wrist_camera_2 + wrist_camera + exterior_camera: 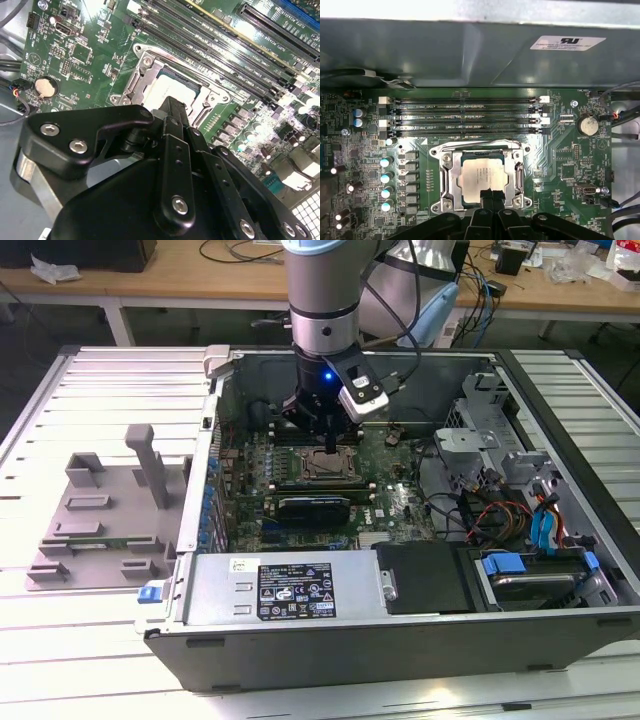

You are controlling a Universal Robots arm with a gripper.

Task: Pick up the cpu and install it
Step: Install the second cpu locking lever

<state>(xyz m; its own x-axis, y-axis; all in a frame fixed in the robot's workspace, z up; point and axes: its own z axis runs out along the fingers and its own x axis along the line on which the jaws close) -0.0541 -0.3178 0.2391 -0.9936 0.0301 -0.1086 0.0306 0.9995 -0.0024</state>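
The cpu [482, 172], a flat square chip with a pale silver top, lies flat inside the motherboard socket's metal frame [447, 177]. It also shows in the second wrist view as the cpu [162, 87] and in the exterior view as the cpu [328, 466]. My gripper [488, 194] hangs straight over the socket with its two black fingers pressed together, their tips over the chip's near edge. The gripper [172, 106] has nothing between its fingers. Whether the tips touch the chip cannot be told. In the exterior view the gripper [331, 443] reaches down inside the open computer case.
Memory slots [465, 117] run beside the socket. A dark expansion card [315, 506] lies on the socket's other side. The case wall [215, 440], drive cage [480, 430] and cables [500, 515] surround the board. A grey slotted tray [100, 530] sits at the exterior view's left.
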